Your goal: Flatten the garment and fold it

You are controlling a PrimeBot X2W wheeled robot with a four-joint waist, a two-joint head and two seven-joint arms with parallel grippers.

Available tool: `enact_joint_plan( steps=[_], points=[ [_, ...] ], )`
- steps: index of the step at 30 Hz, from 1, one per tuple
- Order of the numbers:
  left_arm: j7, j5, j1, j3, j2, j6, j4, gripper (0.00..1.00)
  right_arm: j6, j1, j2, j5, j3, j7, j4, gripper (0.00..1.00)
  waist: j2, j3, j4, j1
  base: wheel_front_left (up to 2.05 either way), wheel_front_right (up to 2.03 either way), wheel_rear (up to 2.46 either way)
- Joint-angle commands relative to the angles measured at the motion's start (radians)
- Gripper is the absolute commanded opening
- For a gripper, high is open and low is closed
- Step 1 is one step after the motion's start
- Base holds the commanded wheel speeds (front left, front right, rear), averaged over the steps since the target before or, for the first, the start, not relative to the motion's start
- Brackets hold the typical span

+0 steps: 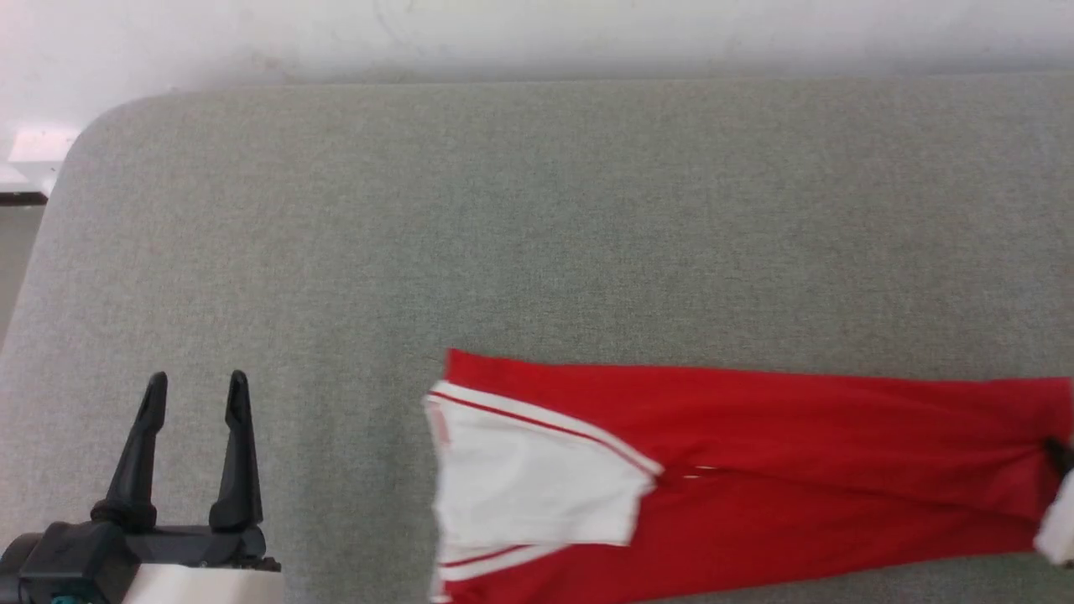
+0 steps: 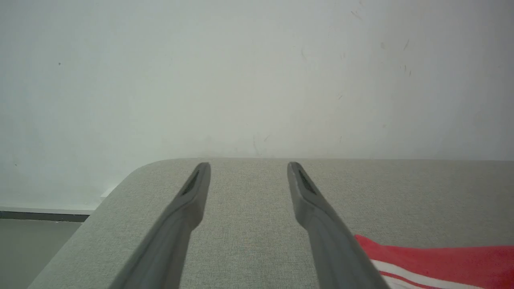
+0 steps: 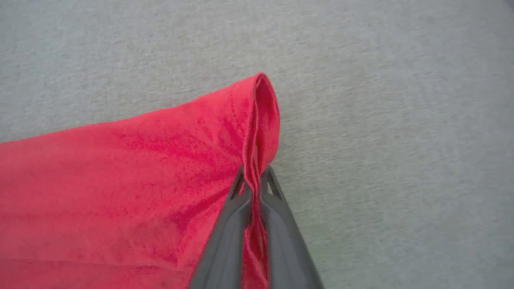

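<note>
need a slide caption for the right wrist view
The right gripper pinches a stitched edge of the red garment over the grey table.

My head camera looks down on the counter (image 1: pixel 537 210); left wrist camera sights low along it; right wrist camera sits close over the garment (image 3: pixel 100 180) (common to all).

Shirt: the red jersey T-shirt (image 1: pixel 797 436) was plain red at the right gripper (image 3: pixel 255 172); its sleeve was white with red-white striped trim towards the left gripper (image 1: pixel 197 377).
Fingers (image 1: pixel 239 453): black.
Tabletop: the padded fabric tabletop (image 1: pixel 537 210) was flecked grey.
</note>
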Motion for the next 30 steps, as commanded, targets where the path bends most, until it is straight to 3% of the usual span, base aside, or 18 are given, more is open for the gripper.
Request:
enact_joint_plan(
  steps=[1,6,11,21,27,30],
  points=[
    [-0.005,0.010,0.015,0.006,-0.009,-0.010,0.007,1.00,-0.002,-0.020,-0.023,-0.016,-0.034,0.002,0.004,0.00,-0.0001,-0.009,-0.005,0.0000,0.00,0.00,0.00],
    [-0.005,0.025,0.018,0.011,-0.026,-0.025,0.024,1.00,-0.002,-0.038,-0.091,-0.063,-0.137,0.013,0.033,0.00,-0.0001,-0.015,0.001,0.0000,0.00,0.00,0.00],
    [-0.005,0.048,0.025,0.017,-0.036,-0.030,0.045,1.00,-0.002,-0.027,-0.067,-0.037,-0.104,0.034,0.002,0.00,-0.0001,-0.027,0.007,0.0000,0.00,0.00,0.00],
    [-0.005,0.062,0.036,0.021,-0.066,-0.040,0.063,1.00,-0.002,0.047,-0.001,0.114,0.197,0.160,-0.213,0.00,-0.0001,-0.050,0.009,0.0000,0.00,0.00,0.00],
    [-0.005,0.065,0.025,0.013,-0.077,-0.048,0.071,1.00,-0.002,0.026,0.025,0.163,0.361,0.221,-0.294,0.00,-0.0001,-0.046,0.023,0.0000,0.00,0.00,0.00],
    [-0.005,0.063,0.019,0.012,-0.084,-0.054,0.078,1.00,-0.002,-0.022,0.036,0.188,0.492,0.259,-0.315,0.00,-0.0001,-0.036,0.038,0.0000,0.00,0.00,0.00]
  ],
)
